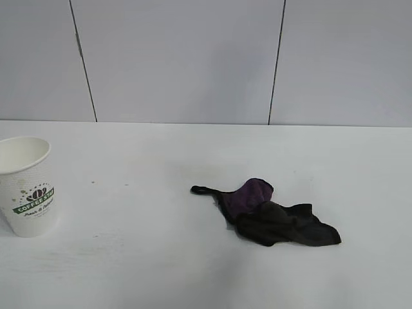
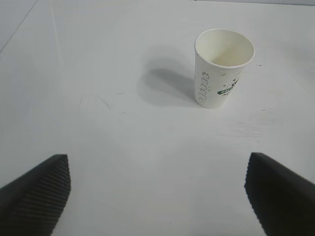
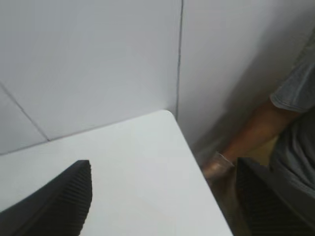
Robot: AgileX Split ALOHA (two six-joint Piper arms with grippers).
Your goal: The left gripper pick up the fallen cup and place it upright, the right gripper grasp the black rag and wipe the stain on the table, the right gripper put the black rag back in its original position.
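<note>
The cup (image 1: pixel 27 185) is set upright on the tabletop (image 1: pixel 141 257), well apart from the black rag (image 1: pixel 273 215), which is laid down crumpled. Both the left hand (image 2: pixel 157 196) and right hand (image 3: pixel 162 196) are spread wide with nothing held, apparently because every step is done.
</note>
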